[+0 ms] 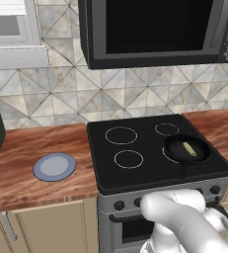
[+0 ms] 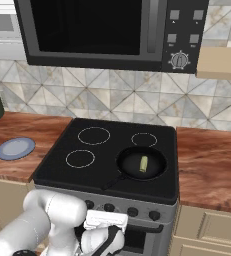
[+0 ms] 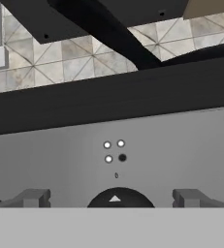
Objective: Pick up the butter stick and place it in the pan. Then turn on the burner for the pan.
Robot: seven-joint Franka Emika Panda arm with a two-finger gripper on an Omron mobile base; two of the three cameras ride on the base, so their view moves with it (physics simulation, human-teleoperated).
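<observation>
Nearest, the two-finger gripper (image 3: 114,198) sits low against the brushed grey metal front panel of the stove (image 3: 181,155), its two dark finger tips spread wide apart and holding nothing. Between them is a round black control knob (image 3: 120,198) with a small white pointer mark, and just above it a cluster of four small dots. In the right base view the white hand hangs in front of the row of black knobs (image 2: 132,212) below the cooktop edge.

Beyond the panel lies the glossy black glass cooktop (image 1: 135,143), flat and smooth, marked with thin pale ring outlines. On the front right ring, the burner (image 1: 166,154), rests the small round black frying pan (image 2: 157,172) with low sides; its short black handle points toward the front of the stove. The small pale-yellow rectangular butter stick (image 2: 143,164) lies flat in the middle of the pan, its long axis running roughly front to back.

To the left, on the reddish wood-grain counter (image 1: 21,163), sits a round grey-blue plate (image 1: 55,166). Farther back rise a backsplash of pale triangular tiles (image 1: 61,99) and a black microwave (image 2: 107,30) mounted above.
</observation>
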